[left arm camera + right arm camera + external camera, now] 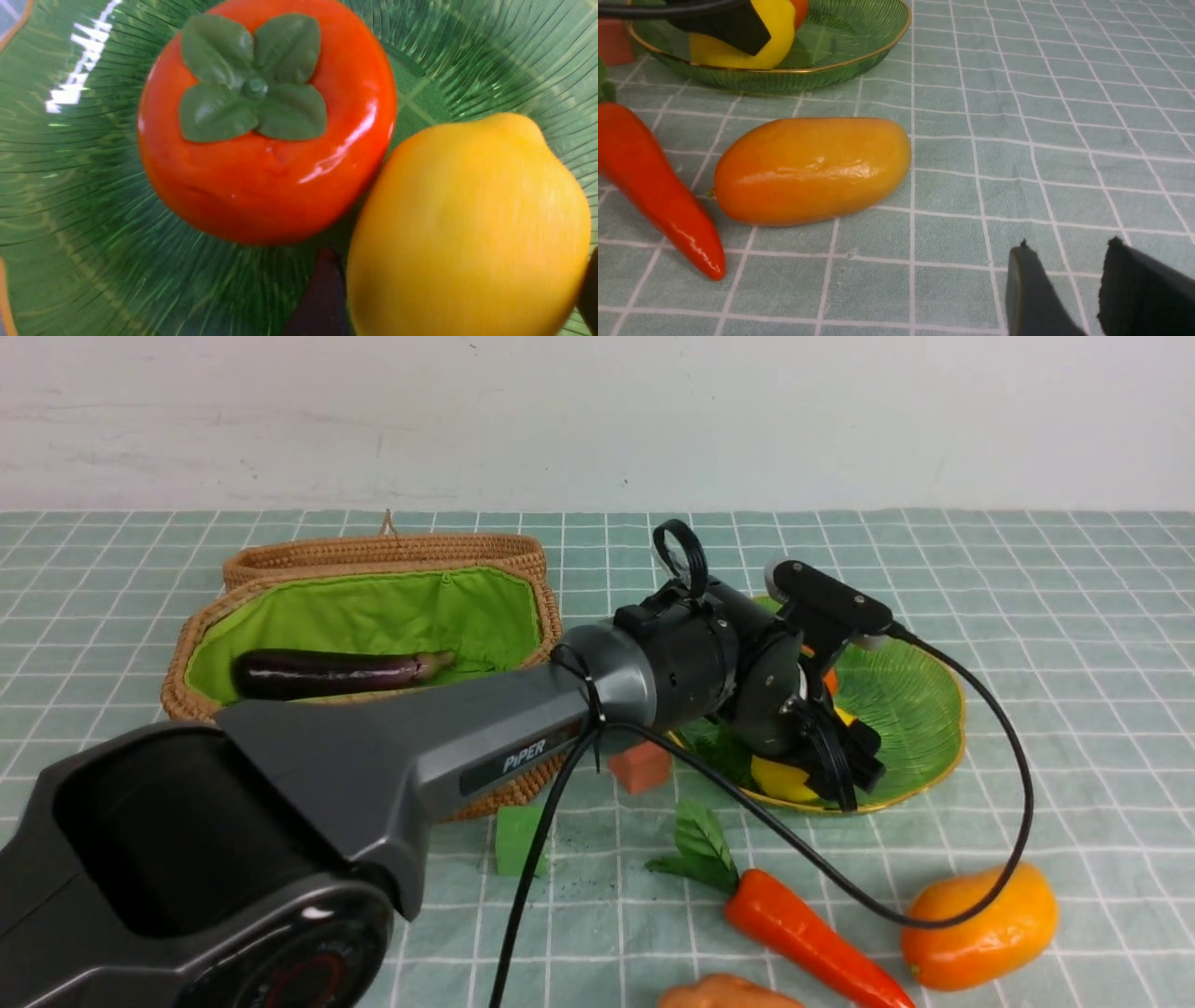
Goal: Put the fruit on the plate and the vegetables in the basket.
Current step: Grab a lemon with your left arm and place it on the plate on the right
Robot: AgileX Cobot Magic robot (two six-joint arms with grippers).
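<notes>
My left gripper [845, 767] hangs low over the green ribbed plate [920, 709], jaws open, one finger on each side of the yellow lemon [467, 224], which rests in the plate. Against the lemon sits the round orange-red fruit [266, 126] with its green calyx. The orange-yellow mango [812, 170] and the carrot [658, 186] lie on the cloth in front of the plate. My right gripper [1066, 247] hovers open and empty over bare cloth near the mango. The purple eggplant [327, 672] lies in the green-lined wicker basket [187, 658]. A tan potato [728, 994] shows at the front edge.
A salmon cube [639, 767] and a green cube [518, 838] sit between basket and plate, under my left arm. The plate's own green surface shows dark at its left rim. The basket lid [383, 553] lies open behind it.
</notes>
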